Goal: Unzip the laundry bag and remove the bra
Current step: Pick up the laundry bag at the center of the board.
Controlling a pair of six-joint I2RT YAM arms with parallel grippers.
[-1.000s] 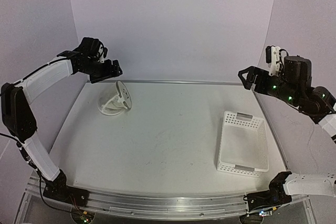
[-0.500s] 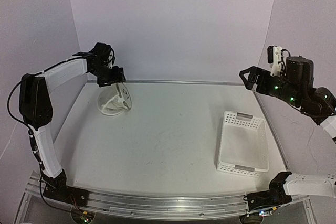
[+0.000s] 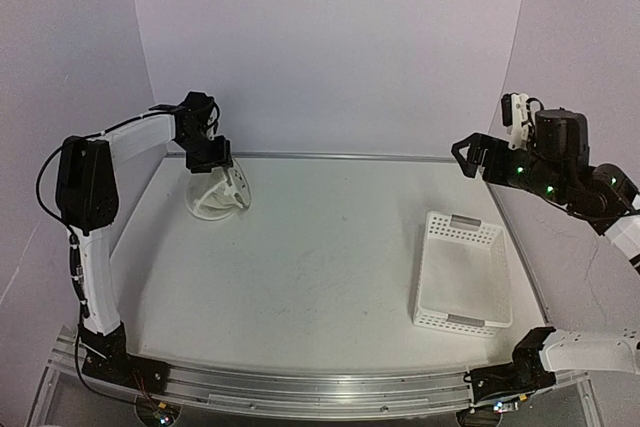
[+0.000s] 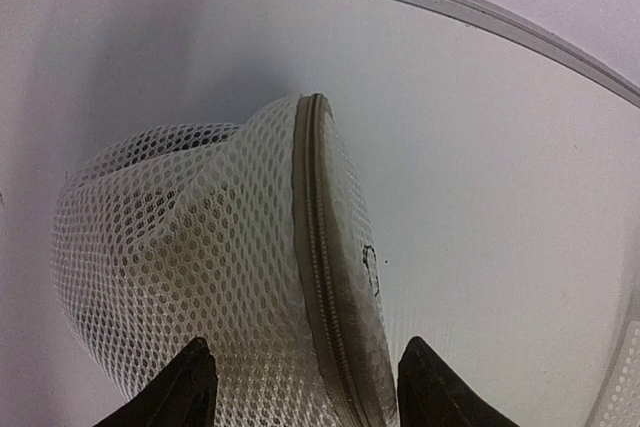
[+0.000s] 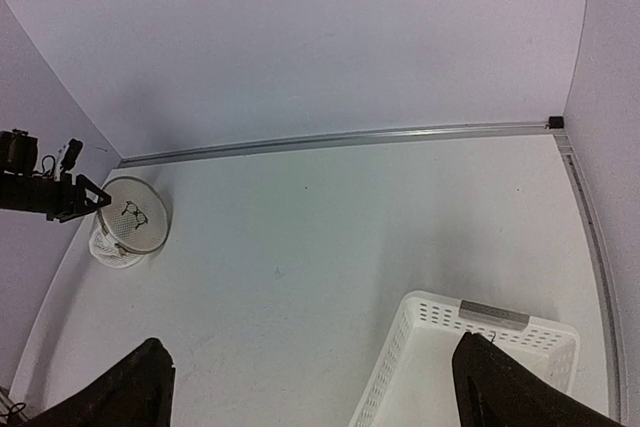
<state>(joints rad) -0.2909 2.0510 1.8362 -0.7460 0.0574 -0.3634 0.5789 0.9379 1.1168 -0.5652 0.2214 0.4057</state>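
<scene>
Plainly, the laundry bag bears a black bra outline.

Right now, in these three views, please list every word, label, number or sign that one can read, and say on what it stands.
Words or numbers: none can be read in any view.
Sign only: a small black outline drawing on the round face of the laundry bag; it carries no letters.
On the white basket, the grey strips at its two ends look blank; any print there is too small to see.
</scene>
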